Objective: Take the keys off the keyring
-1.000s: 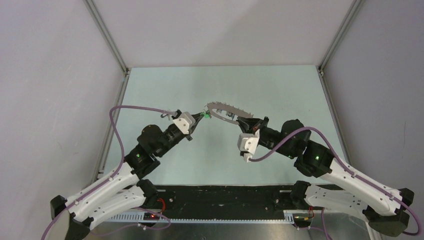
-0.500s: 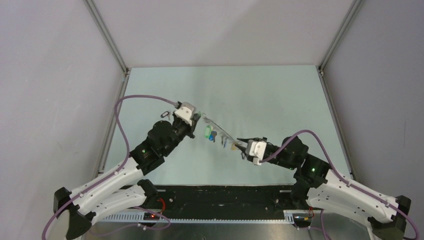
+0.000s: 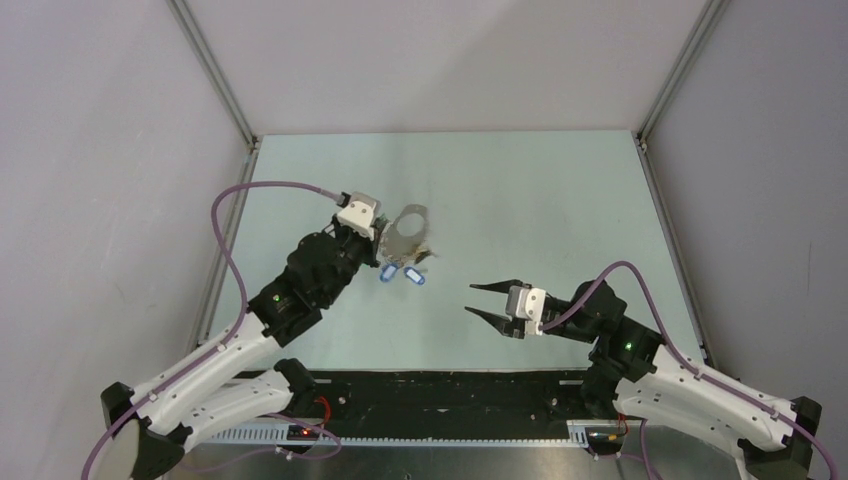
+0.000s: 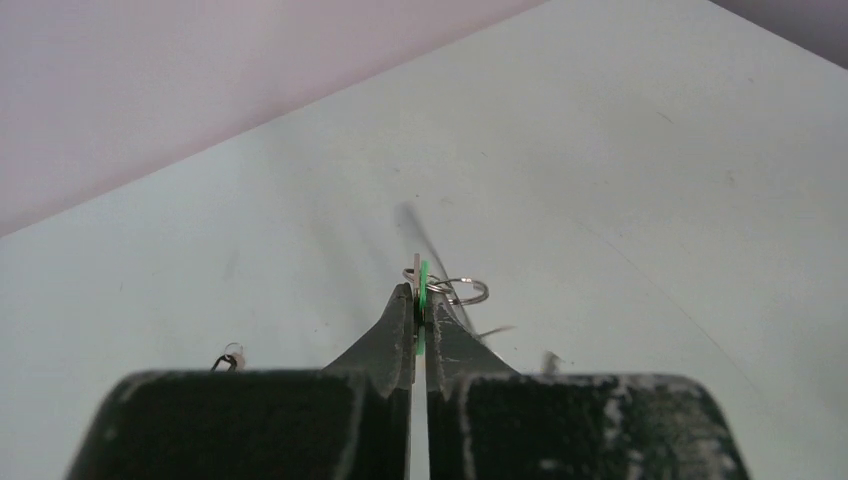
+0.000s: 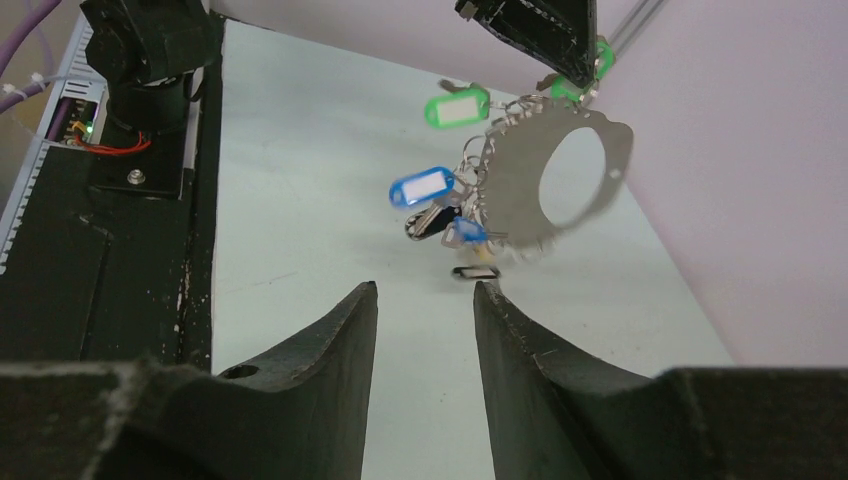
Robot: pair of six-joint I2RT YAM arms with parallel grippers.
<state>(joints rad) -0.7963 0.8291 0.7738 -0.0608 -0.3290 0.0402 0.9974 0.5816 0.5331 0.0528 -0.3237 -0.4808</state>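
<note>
Clamping hard with the left gripper (image 4: 420,300): pressed tight together at the jaws, pinching a green plastic piece (image 4: 423,280) right at the tips. Look just under that grip for the keyring (image 5: 515,190). Grey, flat-looking, open through the middle, notched along the edge. Held up off the table (image 3: 560,190), tilted, and blurred in both the top view and the right wrist view.

Now find the keys (image 5: 440,215), dangling in a bunch off the ring's near edge on small silver split rings. Count down through them: a green tag (image 5: 455,108) highest, a blue tag (image 5: 422,187) below, then a black head (image 5: 430,222) and another blue bit beside it. Not off the ring yet, by the look of it. Spot a small dark piece (image 5: 475,271) lower down; cannot tell whether lying on the table or hanging with the rest.

Over to the right gripper (image 3: 472,299): spread apart at the jaws, holding nothing, touching nothing. Pointing left across the table toward the bunch, well apart from it, nearer the front edge. Through its wrist camera, seeing ring and keys straight ahead above the gap between its fingers (image 5: 330,340), with the left gripper's dark tips poking in from the top.
</note>
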